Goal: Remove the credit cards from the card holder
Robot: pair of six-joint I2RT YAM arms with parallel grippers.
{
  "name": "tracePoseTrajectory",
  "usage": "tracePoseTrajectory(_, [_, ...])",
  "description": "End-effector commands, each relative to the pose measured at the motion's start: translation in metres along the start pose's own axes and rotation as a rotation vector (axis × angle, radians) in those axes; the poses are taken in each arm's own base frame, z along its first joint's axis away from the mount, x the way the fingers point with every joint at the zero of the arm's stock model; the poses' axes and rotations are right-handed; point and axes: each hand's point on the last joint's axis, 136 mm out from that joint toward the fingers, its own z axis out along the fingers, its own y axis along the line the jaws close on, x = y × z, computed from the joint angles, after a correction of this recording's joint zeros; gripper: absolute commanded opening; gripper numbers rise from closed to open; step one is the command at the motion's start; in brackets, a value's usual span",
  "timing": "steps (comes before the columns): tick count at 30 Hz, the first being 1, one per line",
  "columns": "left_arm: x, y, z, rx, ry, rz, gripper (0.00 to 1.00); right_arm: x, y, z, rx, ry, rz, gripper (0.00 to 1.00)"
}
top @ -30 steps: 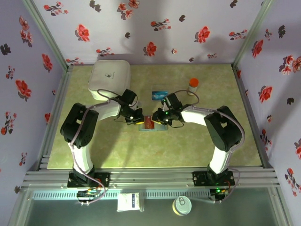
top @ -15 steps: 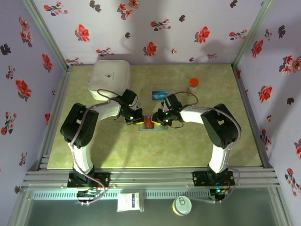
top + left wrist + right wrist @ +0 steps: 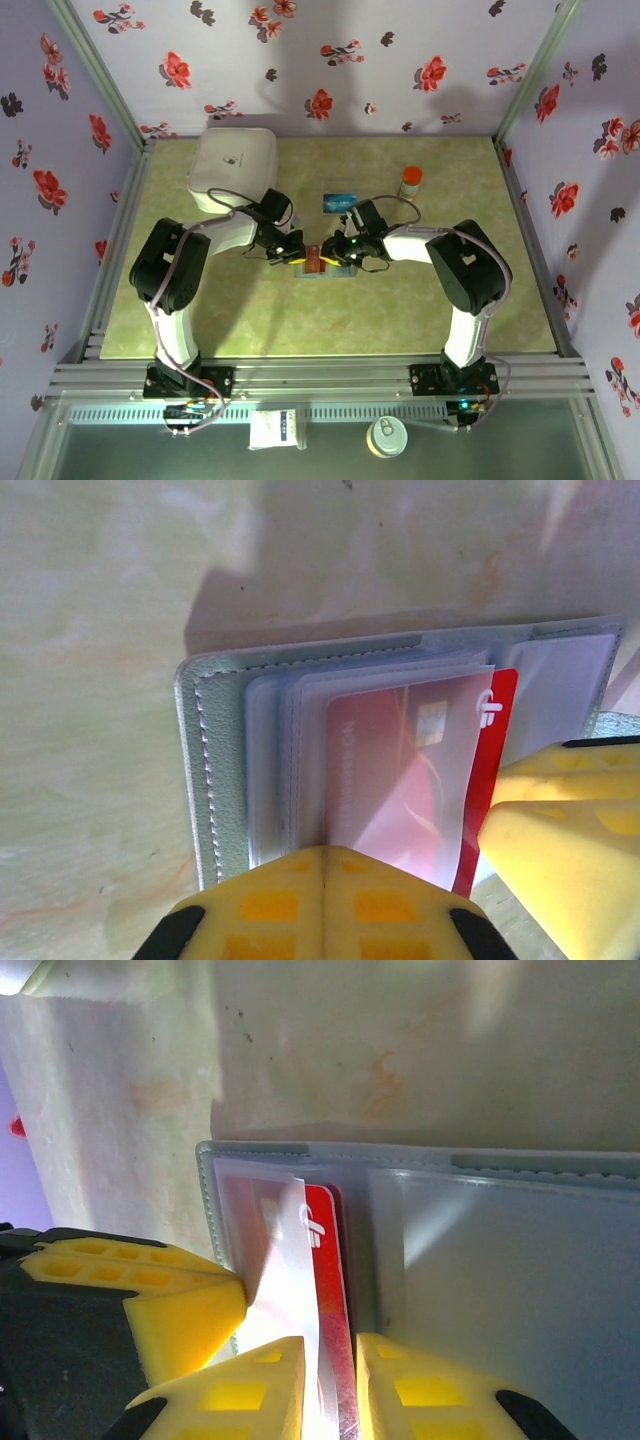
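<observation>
Counts: two arms, two grippers, one card holder (image 3: 215, 770), two credit cards, one white rounded box (image 3: 233, 160), one small orange-capped bottle (image 3: 410, 181). There is also one round can (image 3: 385, 437) and one white packet (image 3: 275, 430) on the grey ledge near the arm bases. The card holder lies open and flat at the middle of the tabletop (image 3: 260, 320), between the two grippers, with its clear sleeves facing up. The red credit card (image 3: 497, 730) is in the holder, mostly under a clear sleeve with one long edge bare. The blue-teal credit card (image 3: 340, 200) lies loose on the tabletop just far of the holder, apart from it. The box is at far left and the bottle at far right of centre. The left gripper (image 3: 322, 872) has its fingers together with nothing between them, tips at the holder's edge over the sleeves. The right gripper (image 3: 330, 1355) is closing on the red credit card, whose edge runs between the two yellow fingers, and sits just beside the left gripper. Compared with one second ago, the right arm's elbow sits slightly further left and its gripper a touch closer in over the holder. The left arm, holder, blue-teal card, box and bottle are in the same places.
</observation>
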Motion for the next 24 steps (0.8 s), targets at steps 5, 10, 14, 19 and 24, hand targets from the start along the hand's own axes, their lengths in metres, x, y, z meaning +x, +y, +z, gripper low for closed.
tracePoseTrajectory(5, [0.008, 0.014, 0.01, -0.056, 0.042, -0.001, 0.0, 0.004, -0.008, 0.005, -0.008, 0.022, 0.022, 0.19])
tracePoseTrajectory(10, [0.008, 0.016, 0.01, -0.059, 0.042, -0.003, 0.0, 0.003, -0.009, 0.005, -0.011, 0.012, 0.026, 0.14])
tracePoseTrajectory(14, [0.01, 0.016, 0.009, -0.06, 0.045, -0.005, 0.0, 0.002, -0.012, 0.0, -0.002, -0.008, 0.029, 0.11])
tracePoseTrajectory(19, [0.011, 0.018, 0.01, -0.066, 0.052, -0.001, 0.0, 0.002, -0.019, -0.01, 0.011, -0.024, 0.039, 0.11])
tracePoseTrajectory(24, [0.01, 0.021, 0.006, -0.065, 0.041, -0.003, 0.0, 0.002, -0.024, -0.023, 0.042, -0.038, 0.033, 0.11])
